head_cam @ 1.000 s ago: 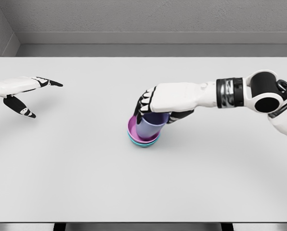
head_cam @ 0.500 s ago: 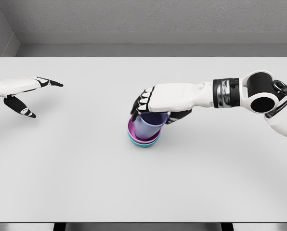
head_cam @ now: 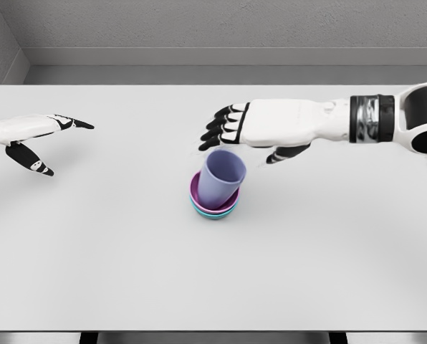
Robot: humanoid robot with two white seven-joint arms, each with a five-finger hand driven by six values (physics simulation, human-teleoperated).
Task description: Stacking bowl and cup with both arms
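Left hand (head_cam: 34,140) at far left edge, low over the grey worktop (head_cam: 113,265), fingers spread, holding nothing. Mid-worktop: lavender cup (head_cam: 223,178) sits upright, tilted slightly, inside a purple bowl (head_cam: 198,191), itself nested in a teal bowl (head_cam: 208,214). Right hand (head_cam: 253,129) hovers just above and behind the cup, palm down, fingers extended and loose, clear of the rim, gripping nothing.

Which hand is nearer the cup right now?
The right hand, fingers spread just above and behind the lavender cup sitting in the stacked bowls. The left hand is open too, but far off by the table's left edge.
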